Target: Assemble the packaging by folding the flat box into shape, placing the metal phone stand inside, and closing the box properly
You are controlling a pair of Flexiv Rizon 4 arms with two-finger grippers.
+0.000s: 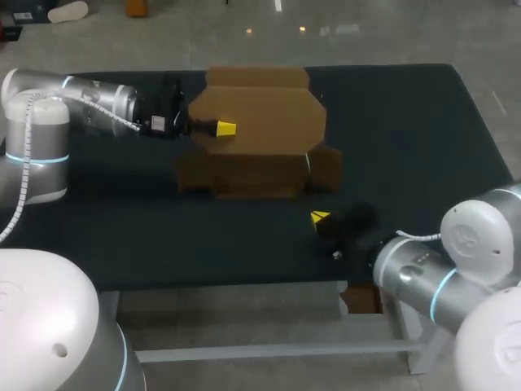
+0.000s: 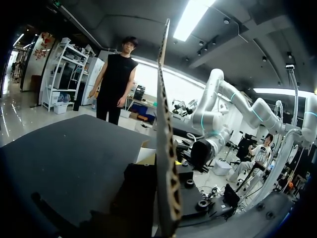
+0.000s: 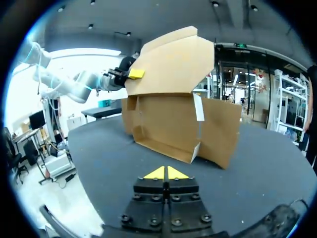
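The left jaws pinch the box [image 1: 269, 118] lid's edge; the right jaws sit closed, empty, near its front; swing the lid slowly, steadying the base.

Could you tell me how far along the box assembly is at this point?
Done: the box has its walls standing. In hand: the left gripper holds the lid up by its edge; the right gripper sits shut and empty. Left: the stand, not in sight, goes in, then closing.
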